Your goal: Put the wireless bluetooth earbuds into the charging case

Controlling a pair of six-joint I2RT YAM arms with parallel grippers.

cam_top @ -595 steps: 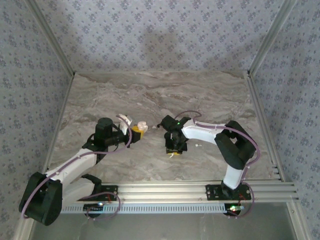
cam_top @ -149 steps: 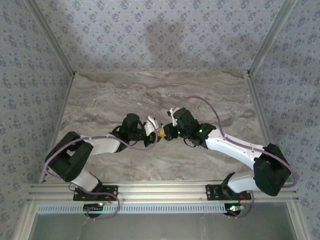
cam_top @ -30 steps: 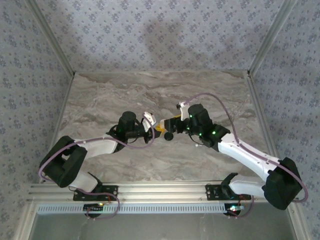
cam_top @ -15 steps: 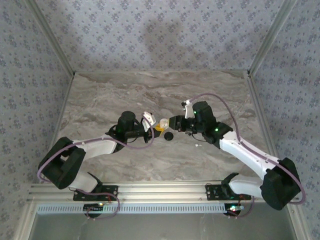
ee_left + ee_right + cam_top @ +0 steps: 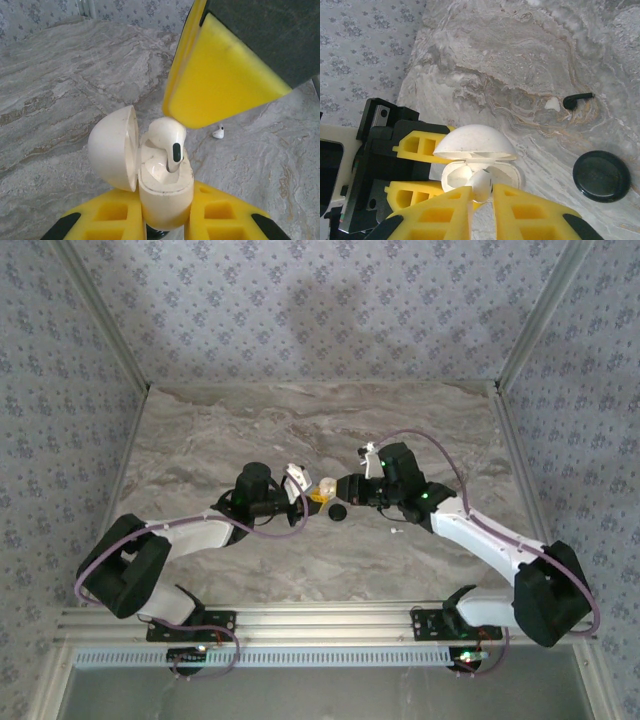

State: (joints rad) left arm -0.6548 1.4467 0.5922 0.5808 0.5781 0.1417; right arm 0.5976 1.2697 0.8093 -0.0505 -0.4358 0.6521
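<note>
Charging case [image 5: 162, 195]: lid [image 5: 112, 147] swung open. The left gripper [image 5: 312, 496] clamps its base and holds it above the middle of the table [image 5: 250, 430].

First earbud [image 5: 167, 137]: pinched by the right gripper [image 5: 482, 192], stem down in a socket, head standing proud of the rim.

Second earbud [image 5: 218, 132]: loose on the table, right of the case, toward the near edge.

Black disc [image 5: 600, 176]: on the table near the case; ignore it.

Step in hand: you are seating the first earbud, and it looks not quite home.

Next: you likely need to press it down square, release without lifting it out, then fetch the second.
</note>
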